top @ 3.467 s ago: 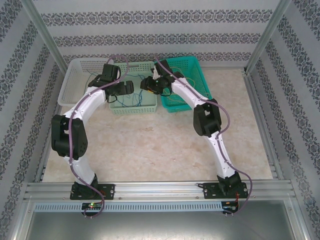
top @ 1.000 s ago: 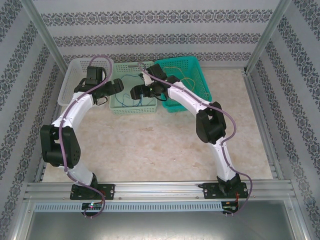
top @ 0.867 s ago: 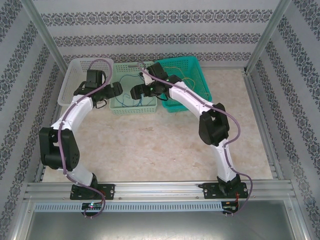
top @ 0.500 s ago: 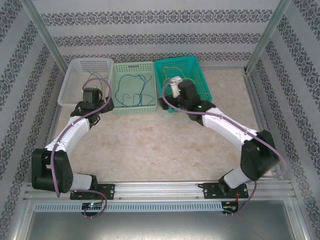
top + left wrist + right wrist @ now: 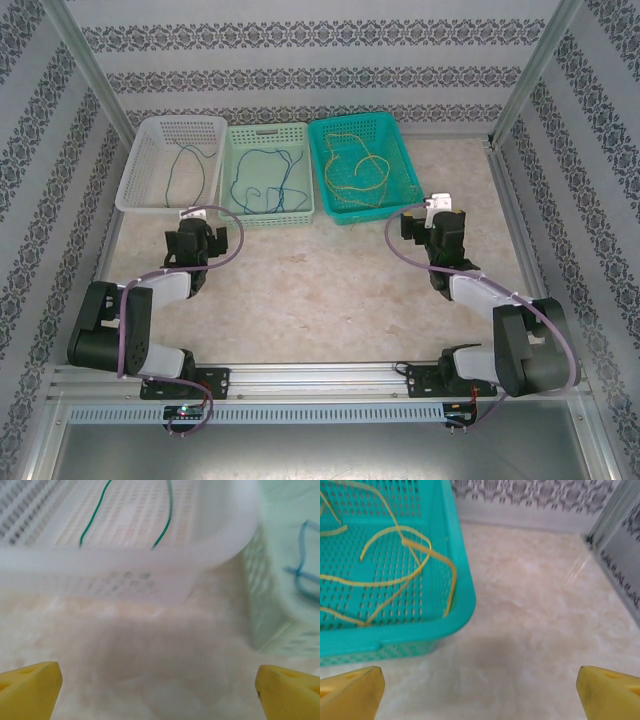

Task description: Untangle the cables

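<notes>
Each cable lies loose in its own basket at the back of the table. The thin green cable [image 5: 186, 166] [image 5: 168, 510] rests in the white basket [image 5: 135, 175] [image 5: 150, 555]. A blue cable [image 5: 262, 180] [image 5: 301, 565] loops inside the light green basket [image 5: 268, 216] [image 5: 275, 595]. The yellow cable [image 5: 355, 170] [image 5: 395, 555] curls in the teal basket [image 5: 400, 165] [image 5: 420, 632]. My left gripper [image 5: 193, 216] [image 5: 160, 692] is open just in front of the white basket, holding nothing. My right gripper [image 5: 437, 212] [image 5: 480, 695] is open and empty, to the right of the teal basket's near corner.
Both arms are folded low near the front rail [image 5: 320, 378]. Bare beige tabletop [image 5: 320, 270] spreads between them. Patterned walls and metal posts [image 5: 90, 70] close in the sides and back.
Both arms have drawn back from over the baskets toward the near edge and folded down. The grippers stay open, and the cables lie still in the baskets.
</notes>
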